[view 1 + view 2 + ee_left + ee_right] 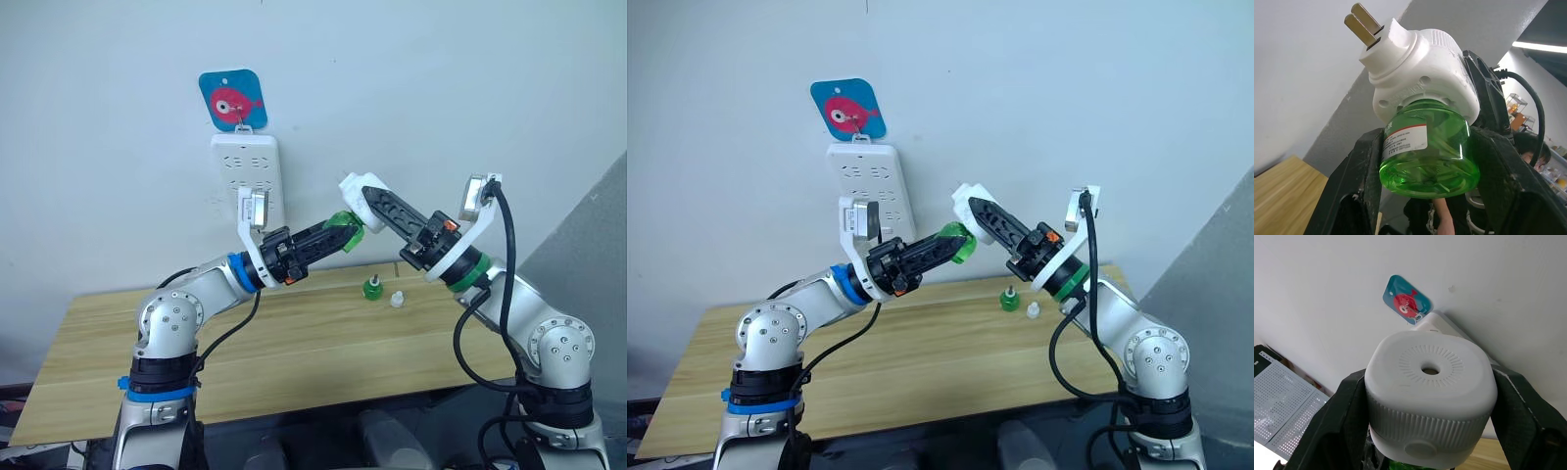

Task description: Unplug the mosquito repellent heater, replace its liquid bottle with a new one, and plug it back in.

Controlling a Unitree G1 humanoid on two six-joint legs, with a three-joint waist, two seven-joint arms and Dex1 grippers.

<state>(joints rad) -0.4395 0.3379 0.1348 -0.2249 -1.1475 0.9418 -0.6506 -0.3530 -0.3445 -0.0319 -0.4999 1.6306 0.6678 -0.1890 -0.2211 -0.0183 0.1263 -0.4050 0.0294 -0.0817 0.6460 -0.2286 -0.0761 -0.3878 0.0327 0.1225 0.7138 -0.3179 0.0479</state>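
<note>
The mosquito repellent heater (359, 191) is clamped in the right claw (367, 203) above the bench (294, 343); its green bottle (1425, 149) is clamped in the left claw (345, 235). The bottle should be twisted squarely while the heater is kept steady.

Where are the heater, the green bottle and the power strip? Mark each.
heater (1430, 396): right wrist view, its white vented top.
green bottle (1425, 156): left wrist view, its clear green body.
power strip (247, 171): left eye view, its socket face.

White mosquito repellent heater (359, 194) held midair, unplugged, green liquid bottle (345, 227) attached.
</note>
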